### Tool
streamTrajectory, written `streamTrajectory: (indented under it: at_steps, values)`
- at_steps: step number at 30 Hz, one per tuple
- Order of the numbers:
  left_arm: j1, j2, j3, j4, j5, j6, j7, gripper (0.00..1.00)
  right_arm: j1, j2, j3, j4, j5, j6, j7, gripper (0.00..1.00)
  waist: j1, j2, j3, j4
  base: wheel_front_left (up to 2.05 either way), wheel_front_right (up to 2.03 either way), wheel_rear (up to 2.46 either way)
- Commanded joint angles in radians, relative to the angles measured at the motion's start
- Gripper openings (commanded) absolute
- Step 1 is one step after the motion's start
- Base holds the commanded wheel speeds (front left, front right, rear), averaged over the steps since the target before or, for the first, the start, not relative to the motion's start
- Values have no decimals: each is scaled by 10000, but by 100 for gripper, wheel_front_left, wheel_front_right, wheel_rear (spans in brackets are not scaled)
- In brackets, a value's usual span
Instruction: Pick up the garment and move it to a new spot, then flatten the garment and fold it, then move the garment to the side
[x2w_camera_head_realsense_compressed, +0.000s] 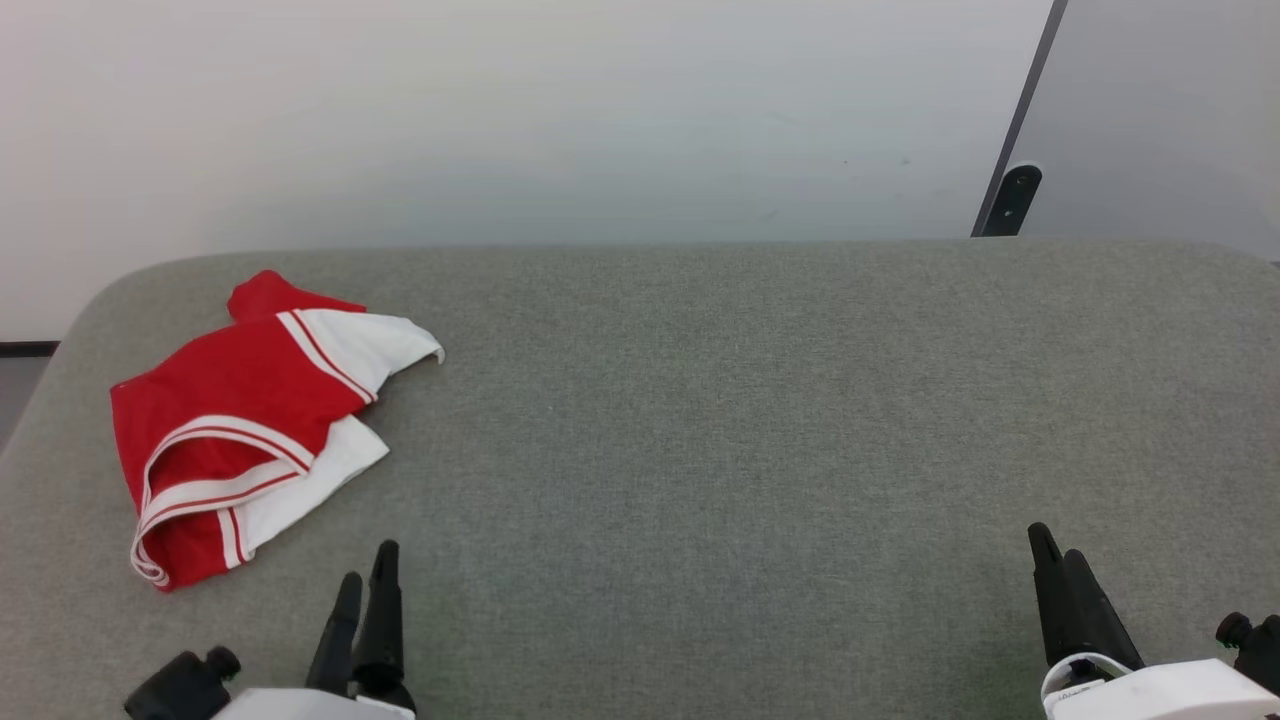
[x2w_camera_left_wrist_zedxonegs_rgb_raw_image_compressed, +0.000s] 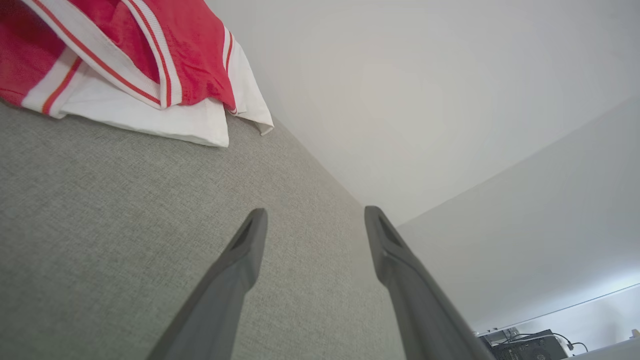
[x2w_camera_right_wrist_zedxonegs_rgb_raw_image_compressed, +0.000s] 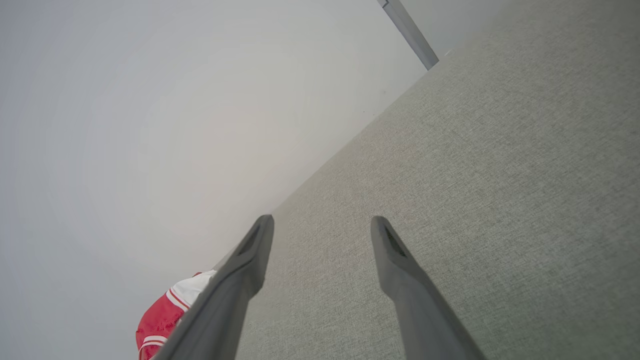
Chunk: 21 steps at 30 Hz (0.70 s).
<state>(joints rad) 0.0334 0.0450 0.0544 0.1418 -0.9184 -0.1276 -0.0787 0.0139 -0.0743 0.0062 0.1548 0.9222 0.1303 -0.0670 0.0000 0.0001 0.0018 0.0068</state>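
Grey table: garment bunched, long axis seemingly near-left to far-right.

The head camera looks forward and down over the grey table; each wrist camera sits low near the table, looking along its own fingers; all three share the red shirt.
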Motion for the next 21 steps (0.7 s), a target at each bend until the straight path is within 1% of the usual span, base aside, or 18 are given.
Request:
streamTrajectory:
  at_steps: [1,11,21]
  values:
    - [27,48,-29,-168,403,-25,-81,100,47,-52,28,-173,-351,3,-101,100,0,-1,0,0,0,0,0]
    - [237,53,-139,-306,1927,-23,-389,100,243,-10,118,-343,-1938,3,-335,100,0,-1,-11,3,0,0,0]
    - [414,58,-199,-477,3044,-26,-670,100,405,64,176,-505,-2921,4,-602,100,0,-1,-21,16,0,0,0]
